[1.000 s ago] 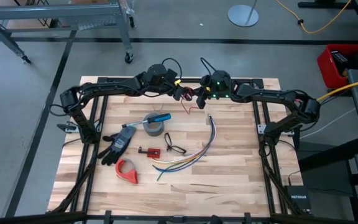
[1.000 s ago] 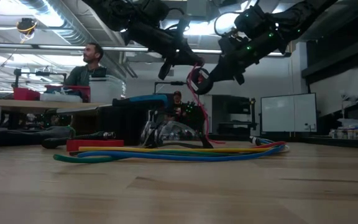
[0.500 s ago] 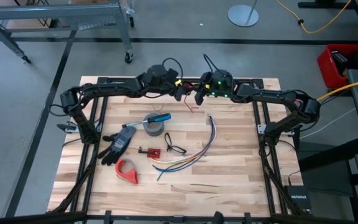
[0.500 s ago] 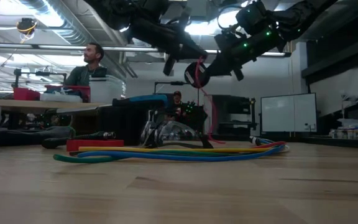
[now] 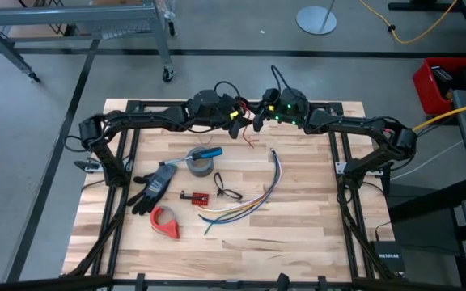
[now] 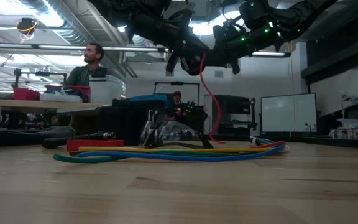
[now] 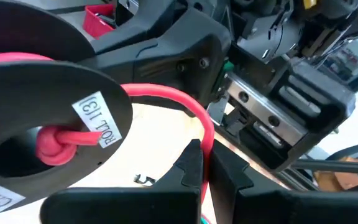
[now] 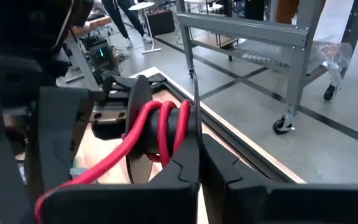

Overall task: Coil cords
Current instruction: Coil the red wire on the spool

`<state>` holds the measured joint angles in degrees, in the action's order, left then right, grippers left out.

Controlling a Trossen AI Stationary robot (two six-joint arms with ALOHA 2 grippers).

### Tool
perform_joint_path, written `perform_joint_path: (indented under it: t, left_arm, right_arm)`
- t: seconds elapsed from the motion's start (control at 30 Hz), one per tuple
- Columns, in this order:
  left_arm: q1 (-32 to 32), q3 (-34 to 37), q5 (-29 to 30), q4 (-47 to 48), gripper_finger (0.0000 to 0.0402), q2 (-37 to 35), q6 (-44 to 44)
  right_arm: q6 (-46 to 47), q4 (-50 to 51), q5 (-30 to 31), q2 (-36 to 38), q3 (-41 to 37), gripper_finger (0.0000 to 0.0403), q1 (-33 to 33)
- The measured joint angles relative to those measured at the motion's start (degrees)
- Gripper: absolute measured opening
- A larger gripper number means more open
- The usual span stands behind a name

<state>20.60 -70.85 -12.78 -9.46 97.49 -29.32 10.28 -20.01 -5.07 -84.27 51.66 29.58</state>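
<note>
We see the left end effector (image 7: 205, 163) pinching the red wire (image 7: 185, 106) (wound on a spool (image 8: 143, 134)), the right end effector (image 8: 199, 152) clamping that spool above the counter (image 5: 298, 218).

Your red wire (image 8: 156, 127) is wound in several turns around a dark spool (image 7: 39, 134), held high above the counter's far edge; its loose tail (image 6: 211, 106) hangs down toward the counter.

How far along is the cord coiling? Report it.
Done: a few turns of red wire sit on the black spool. In hand: the left end effector and right end effector, raised over the table's far edge, are shut on the wire and the spool's rim, respectively. Left: a loose tail hangs toward the table.
</note>
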Motion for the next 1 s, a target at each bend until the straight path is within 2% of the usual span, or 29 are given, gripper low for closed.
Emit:
perform_joint_path:
  t: [0.13, 0.43, 0.7, 1.0]
  left_arm:
    - [-0.2, 0.0, 0.8, 0.4, 0.0000, 0.0, 1.5]
    - [-2.0, 0.0, 8.3, 3.7, 0.0000, 0.0, 7.5]
    - [-4.2, 0.0, 21.2, 7.9, 0.0000, 0.0, 15.7]
    - [-6.2, 0.0, 38.0, 13.4, 0.0000, 0.0, 23.1]
  right_arm:
    - [0.6, 0.0, 0.0, 0.0, 0.0, 0.0001, 0.0]
    - [0.6, -0.5, 0.2, 0.0, 0.0, 0.0001, 0.1]
    - [0.7, -1.3, -0.2, 1.7, 0.0, 0.0001, 0.1]
    - [-0.2, 4.7, -5.7, 6.1, 0.0, 0.0001, 0.1]
